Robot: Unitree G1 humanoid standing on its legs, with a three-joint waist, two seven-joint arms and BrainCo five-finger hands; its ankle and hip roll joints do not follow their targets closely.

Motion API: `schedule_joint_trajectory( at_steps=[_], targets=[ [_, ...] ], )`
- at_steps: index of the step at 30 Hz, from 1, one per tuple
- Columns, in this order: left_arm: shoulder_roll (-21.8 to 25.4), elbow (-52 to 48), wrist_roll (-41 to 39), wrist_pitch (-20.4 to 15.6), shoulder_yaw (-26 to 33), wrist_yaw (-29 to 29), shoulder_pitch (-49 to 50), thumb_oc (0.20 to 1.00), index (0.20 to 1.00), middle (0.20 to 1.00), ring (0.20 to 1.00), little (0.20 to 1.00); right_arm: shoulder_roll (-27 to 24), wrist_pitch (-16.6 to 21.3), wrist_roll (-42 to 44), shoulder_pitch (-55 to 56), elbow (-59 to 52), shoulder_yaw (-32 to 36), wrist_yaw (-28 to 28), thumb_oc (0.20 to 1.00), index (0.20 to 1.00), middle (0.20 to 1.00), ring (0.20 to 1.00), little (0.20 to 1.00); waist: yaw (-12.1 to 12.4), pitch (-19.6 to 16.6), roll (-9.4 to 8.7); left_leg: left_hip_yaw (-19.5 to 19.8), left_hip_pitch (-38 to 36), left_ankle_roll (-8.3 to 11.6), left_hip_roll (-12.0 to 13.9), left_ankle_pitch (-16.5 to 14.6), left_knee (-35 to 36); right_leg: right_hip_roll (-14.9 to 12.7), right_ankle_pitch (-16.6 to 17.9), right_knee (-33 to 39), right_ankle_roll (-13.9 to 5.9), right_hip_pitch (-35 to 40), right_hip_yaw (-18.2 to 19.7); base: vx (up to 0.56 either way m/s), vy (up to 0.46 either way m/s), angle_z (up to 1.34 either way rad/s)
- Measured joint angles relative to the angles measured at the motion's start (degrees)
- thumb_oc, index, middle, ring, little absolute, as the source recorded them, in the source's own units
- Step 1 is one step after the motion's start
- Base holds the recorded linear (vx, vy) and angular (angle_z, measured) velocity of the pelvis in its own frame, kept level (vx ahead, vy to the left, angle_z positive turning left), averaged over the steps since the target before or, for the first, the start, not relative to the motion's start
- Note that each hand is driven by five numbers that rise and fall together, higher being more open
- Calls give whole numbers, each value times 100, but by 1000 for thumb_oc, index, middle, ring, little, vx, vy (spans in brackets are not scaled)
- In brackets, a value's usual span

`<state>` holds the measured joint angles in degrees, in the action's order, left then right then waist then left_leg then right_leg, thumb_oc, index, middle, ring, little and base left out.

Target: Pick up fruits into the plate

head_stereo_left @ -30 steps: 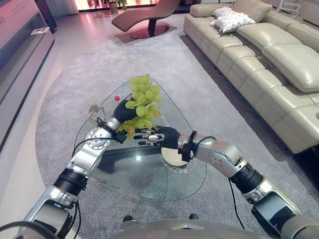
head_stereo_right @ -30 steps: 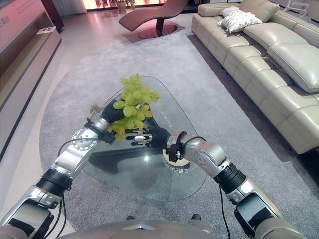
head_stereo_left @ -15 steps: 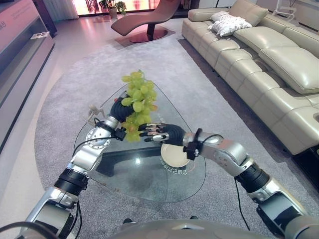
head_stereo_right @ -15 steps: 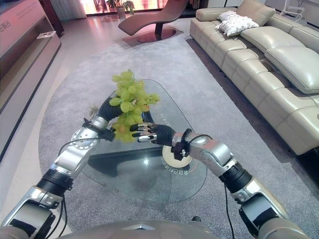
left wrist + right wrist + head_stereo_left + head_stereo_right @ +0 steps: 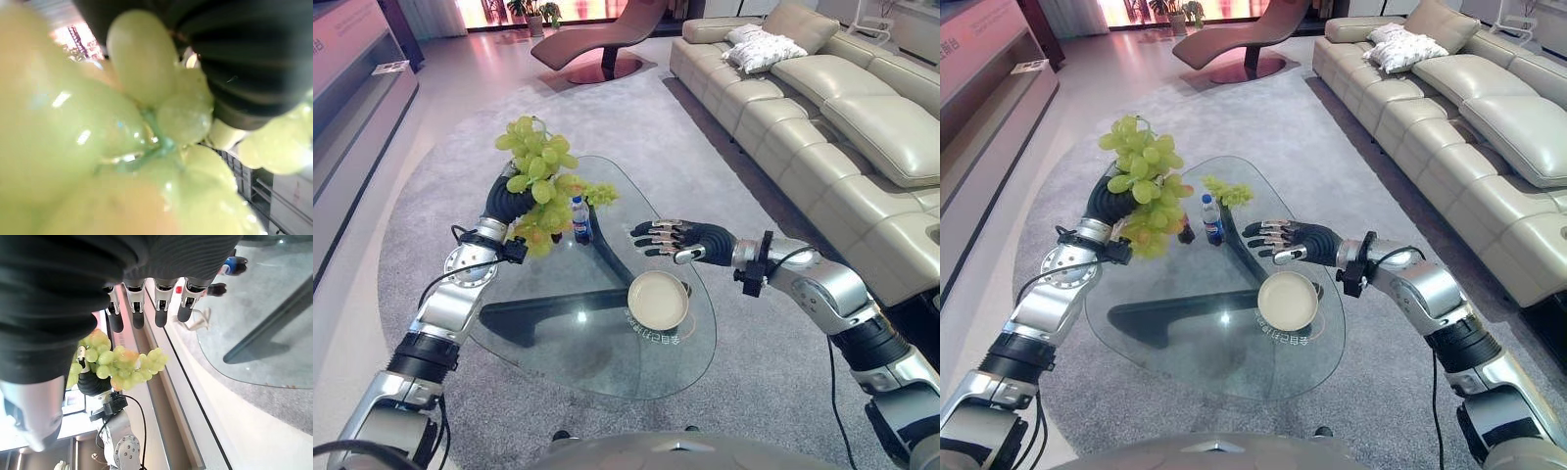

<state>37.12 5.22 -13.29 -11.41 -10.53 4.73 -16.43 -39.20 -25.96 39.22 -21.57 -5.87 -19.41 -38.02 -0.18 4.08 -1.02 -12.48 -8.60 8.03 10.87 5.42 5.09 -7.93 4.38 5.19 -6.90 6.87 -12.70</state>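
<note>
My left hand (image 5: 506,200) holds a large bunch of green grapes (image 5: 536,174) raised in the air over the left edge of the glass table (image 5: 558,338). In the left wrist view the grapes (image 5: 73,137) press close against the dark cover. A round cream plate (image 5: 658,300) lies bare on the right part of the table. My right hand (image 5: 671,238) hovers open, palm down, just beyond the plate, with its fingers (image 5: 146,308) straight. A second, smaller green grape sprig (image 5: 598,193) lies on the far side of the table.
A small bottle with a blue label (image 5: 580,219) stands on the table between the raised grapes and my right hand. A beige sofa (image 5: 842,108) runs along the right. A lounge chair (image 5: 597,39) is far ahead and a low cabinet (image 5: 352,88) on the left.
My left hand has carried the grape bunch up and to the left, away from the table's middle. My right hand has drawn back to the right, and the plate now shows whole.
</note>
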Motion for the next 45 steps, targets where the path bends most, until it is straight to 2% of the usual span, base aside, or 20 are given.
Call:
schedule_joint_trajectory(
  at_steps=[5,11,15,22,28,38,42,45],
  targets=[
    [-8,-5,-12,-1,-56,-356,10,200,200,200,200,200,258,0,12,101,0,-6,9,1000,1000,1000,1000,1000,-14,-29,-46,-3,20,0,1,1,-1,5,1,0,0,-26,6,0,0,0],
    [-206,-168,-321,2,-598,-991,-5,200,200,200,200,200,929,66,13,-127,2,-431,191,1000,1000,1000,1000,1000,-10,-28,-45,-6,16,0,-1,1,-1,-1,1,1,0,-24,11,0,0,0],
    [-422,-476,-821,9,-783,-1393,-6,200,200,200,200,200,1094,76,15,-345,2,-619,453,1000,1000,1000,1000,1000,-1,-26,-41,-1,9,0,-8,1,-1,-8,1,1,0,-8,6,0,0,0],
    [-492,-618,-1396,191,-793,-1646,-26,200,200,200,200,200,1093,76,26,-373,2,-633,649,1000,1000,1000,1000,1000,1,-23,-30,26,-10,-1,-9,1,-1,-21,0,4,0,34,-22,1,0,0],
    [-492,-622,-1709,279,-849,-1765,-39,200,200,200,200,200,1089,76,135,-374,2,-634,796,1000,1000,1000,1000,1000,4,-22,-22,37,-4,-2,-16,2,-1,-33,-1,4,0,36,-30,0,0,0],
    [-481,-625,-1596,278,-854,-1692,-40,200,200,200,200,200,1013,76,133,-374,2,-633,762,1000,1000,1000,1000,1000,12,-52,68,73,1,-3,-23,1,-1,-32,-1,4,-1,54,-53,2,2,0],
    [-349,-626,-1218,272,-749,-1446,-40,200,200,200,200,200,744,328,-15,-373,151,-503,840,1000,1000,1000,1000,1000,14,-62,95,136,9,-8,-25,6,-1,-31,-1,4,-1,70,-82,6,22,4],
    [-163,-623,-1020,260,-574,-1189,-40,200,200,200,200,200,617,643,-172,-373,501,-54,1111,1000,1000,1000,1000,1000,14,-62,95,139,20,-10,-27,8,0,-33,-2,5,-1,69,-98,0,0,0]
  ],
)
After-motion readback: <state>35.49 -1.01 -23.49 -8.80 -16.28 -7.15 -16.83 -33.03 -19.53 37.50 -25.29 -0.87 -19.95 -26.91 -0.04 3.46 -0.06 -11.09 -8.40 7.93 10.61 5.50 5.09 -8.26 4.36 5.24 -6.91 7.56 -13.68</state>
